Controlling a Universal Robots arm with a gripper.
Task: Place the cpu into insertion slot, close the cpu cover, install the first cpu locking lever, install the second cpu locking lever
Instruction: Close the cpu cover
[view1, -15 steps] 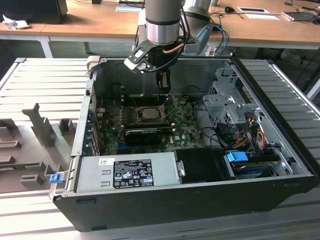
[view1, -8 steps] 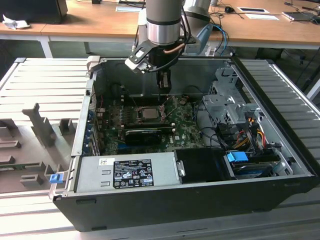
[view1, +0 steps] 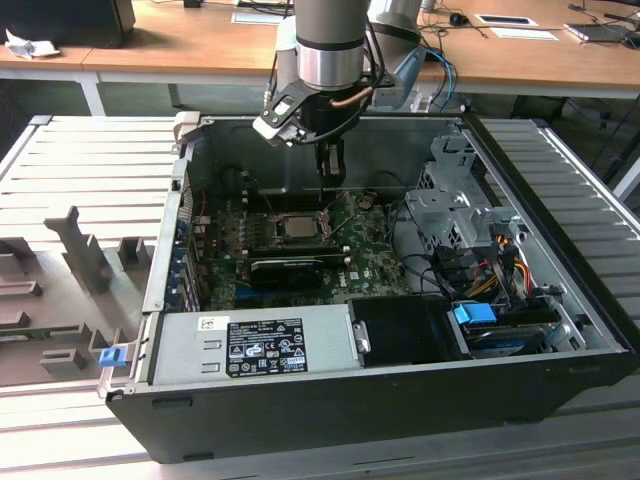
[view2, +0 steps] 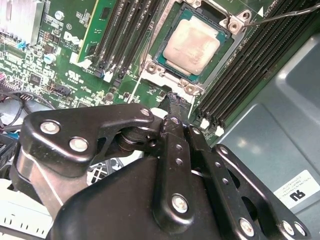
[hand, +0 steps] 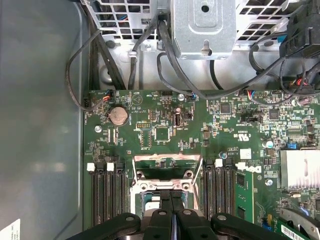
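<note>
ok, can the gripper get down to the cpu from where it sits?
Likely yes. The gripper, fingers shut, hangs close by the cpu, which lies face up in the insertion slot; nothing sits between them.

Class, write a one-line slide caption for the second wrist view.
Shut gripper poised at the edge of the insertion slot, where the cpu sits pale face up in the green circuit board.
</note>
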